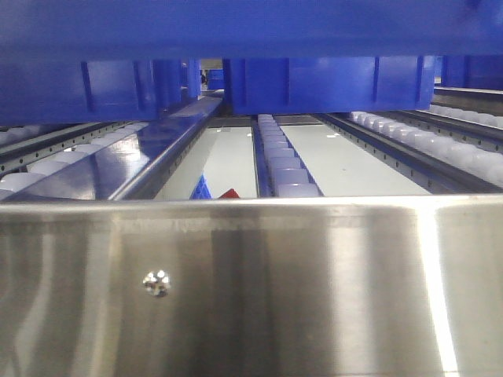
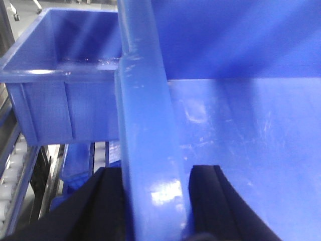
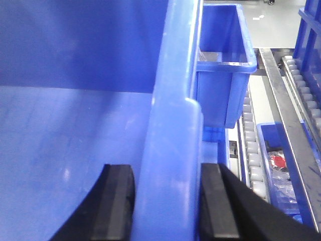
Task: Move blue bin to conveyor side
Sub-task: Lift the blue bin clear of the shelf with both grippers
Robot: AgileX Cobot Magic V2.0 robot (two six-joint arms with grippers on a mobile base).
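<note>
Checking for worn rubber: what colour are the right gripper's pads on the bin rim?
Black pads flanking the blue bin rim; clearest in the right wrist view.

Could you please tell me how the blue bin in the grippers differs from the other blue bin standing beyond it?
The blue bin fills the wrist views; the other bin looks far smaller, farther off. The blue bin's rim sits between the fingers of the left gripper and right gripper; no gripper touches the other bin. Both are glossy bright-blue plastic, open-topped, with thick rims.
</note>
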